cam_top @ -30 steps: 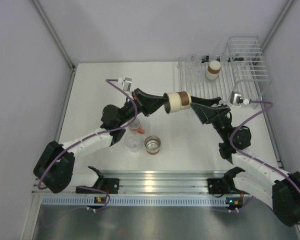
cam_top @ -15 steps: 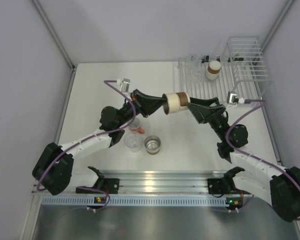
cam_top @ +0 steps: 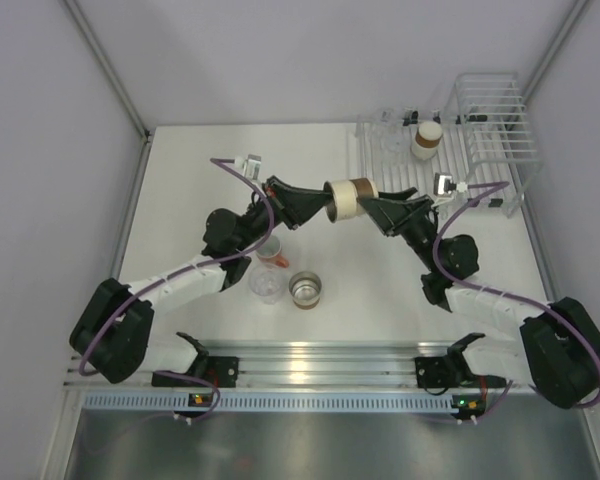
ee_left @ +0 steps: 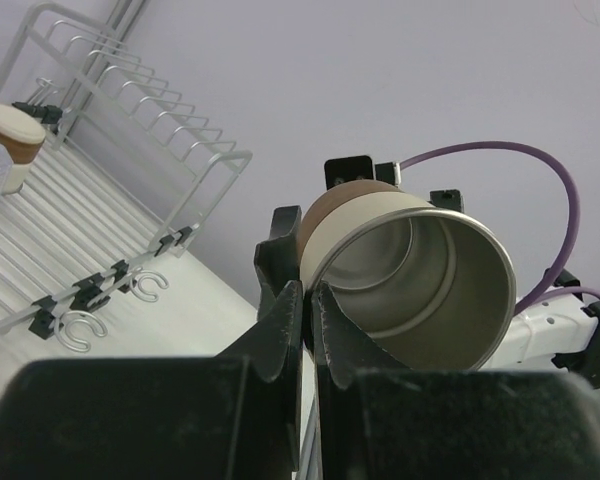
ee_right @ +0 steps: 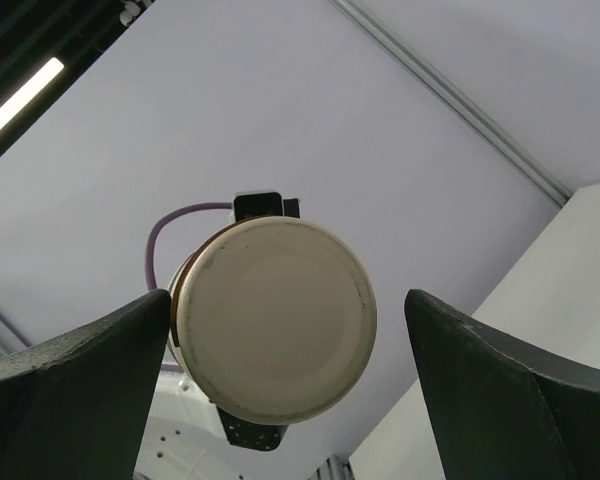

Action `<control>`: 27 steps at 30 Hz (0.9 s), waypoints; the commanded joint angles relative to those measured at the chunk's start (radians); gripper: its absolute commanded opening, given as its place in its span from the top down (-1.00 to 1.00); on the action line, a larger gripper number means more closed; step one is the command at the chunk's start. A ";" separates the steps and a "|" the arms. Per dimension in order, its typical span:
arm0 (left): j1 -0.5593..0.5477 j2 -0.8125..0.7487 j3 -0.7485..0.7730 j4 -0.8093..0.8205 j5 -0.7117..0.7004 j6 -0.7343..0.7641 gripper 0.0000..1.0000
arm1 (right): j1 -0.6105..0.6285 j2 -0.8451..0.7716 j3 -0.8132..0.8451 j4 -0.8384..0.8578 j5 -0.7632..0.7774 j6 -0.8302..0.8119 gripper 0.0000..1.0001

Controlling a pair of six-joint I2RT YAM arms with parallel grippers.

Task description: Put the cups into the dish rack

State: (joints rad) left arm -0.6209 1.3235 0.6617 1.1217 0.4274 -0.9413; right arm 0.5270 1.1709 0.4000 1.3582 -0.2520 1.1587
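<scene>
Bright even light, soft shadows, blurred foreground.

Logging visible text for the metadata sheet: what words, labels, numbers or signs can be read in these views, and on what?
No readable text in any view.
Held brown cup: wall, metallic inside and cream base are blank.
Dish rack: bare white wire, no label.
Front rail: small lights only; any markings there are too small to read.

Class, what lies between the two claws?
A brown cup, pinched by the left claw, cream base facing the open right claw; top view shows it.
</scene>
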 commanded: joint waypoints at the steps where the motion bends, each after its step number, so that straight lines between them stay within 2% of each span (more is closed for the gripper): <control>1: -0.020 -0.012 0.042 0.130 0.056 -0.019 1.00 | 0.025 0.055 0.023 0.315 -0.006 0.015 -0.95; 2: -0.020 -0.009 0.042 0.130 0.057 -0.017 1.00 | 0.025 0.058 0.023 0.324 -0.006 0.016 -0.86; 3: -0.020 -0.006 0.044 0.130 0.060 -0.016 1.00 | 0.027 0.059 0.023 0.325 -0.009 0.019 -0.50; 5: -0.020 0.003 0.045 0.130 0.062 -0.020 1.00 | 0.030 0.061 0.022 0.326 -0.009 0.018 -0.21; 6: -0.020 0.006 0.045 0.128 0.066 -0.021 1.00 | 0.031 0.059 0.022 0.325 -0.015 0.016 0.03; 8: -0.020 0.016 0.044 0.130 0.068 -0.022 1.00 | 0.034 0.050 0.029 0.303 -0.021 0.006 0.35; 9: -0.020 0.019 0.042 0.130 0.068 -0.021 1.00 | 0.034 0.043 0.031 0.292 -0.023 0.003 0.74; 11: -0.020 0.025 0.035 0.130 0.068 -0.019 1.00 | 0.034 0.032 0.037 0.260 -0.021 -0.019 0.98; 15: -0.020 0.033 0.027 0.118 0.074 -0.011 0.99 | 0.036 0.003 0.040 0.219 -0.015 -0.062 1.00; 18: -0.020 0.019 0.029 0.080 0.076 0.012 0.62 | 0.036 -0.026 0.039 0.180 0.000 -0.105 1.00; 20: -0.020 -0.007 0.029 0.029 0.074 0.044 0.46 | 0.036 -0.045 0.042 0.124 0.010 -0.131 1.00; 21: -0.020 -0.018 0.029 0.007 0.073 0.058 0.23 | 0.036 -0.068 0.045 0.102 0.019 -0.161 1.00; 27: -0.019 -0.122 0.006 -0.131 0.039 0.150 -0.31 | 0.033 -0.134 0.076 -0.086 0.056 -0.275 1.00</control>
State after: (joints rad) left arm -0.6384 1.2728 0.6617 1.0203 0.4637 -0.8566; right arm 0.5438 1.0817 0.4114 1.2701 -0.2268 0.9833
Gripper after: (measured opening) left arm 0.627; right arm 0.673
